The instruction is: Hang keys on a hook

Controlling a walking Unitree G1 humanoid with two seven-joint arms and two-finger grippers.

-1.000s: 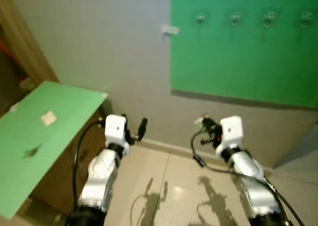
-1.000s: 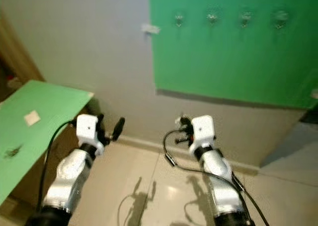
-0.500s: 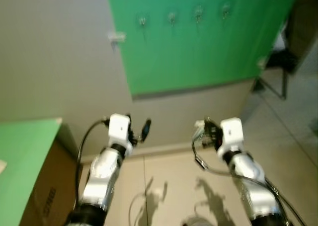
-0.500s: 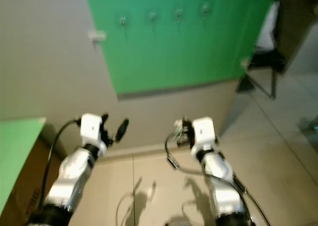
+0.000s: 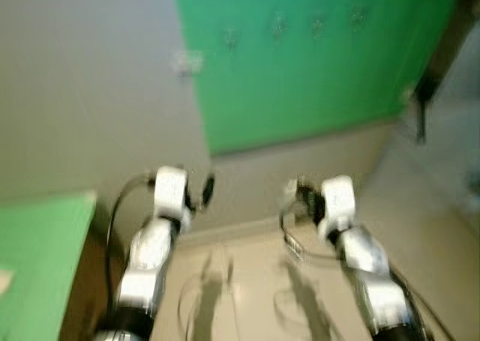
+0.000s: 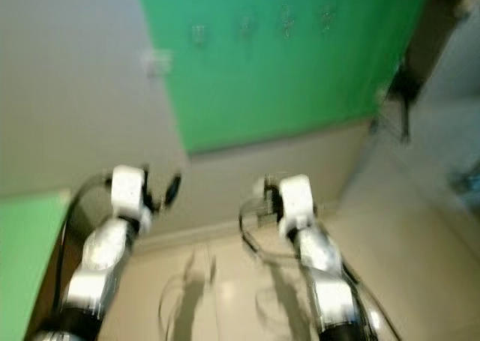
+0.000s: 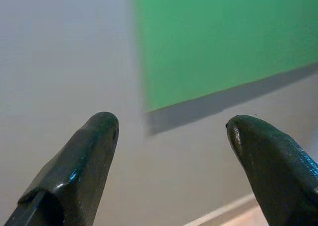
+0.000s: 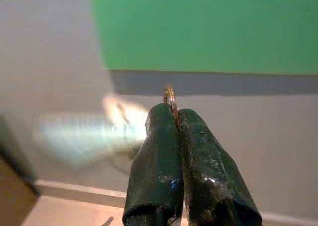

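Green wall panel (image 5: 300, 64) ahead, blurred by camera motion, bearing a row of four hooks (image 5: 279, 25) near its top. Right end effector (image 8: 173, 117) raised at mid-height, fingers pressed together on a brass key ring (image 8: 170, 96), keys a pale smear beside it. Left end effector (image 7: 171, 129) spread wide, empty, facing grey wall. Step in hand, as judged: approach, with hooks well above and beyond. Next: closer stance, higher reach, ring aligned to one hook. Compared with half a second earlier: view swung slightly, green desk (image 5: 37, 258) more in frame, blur heavier.
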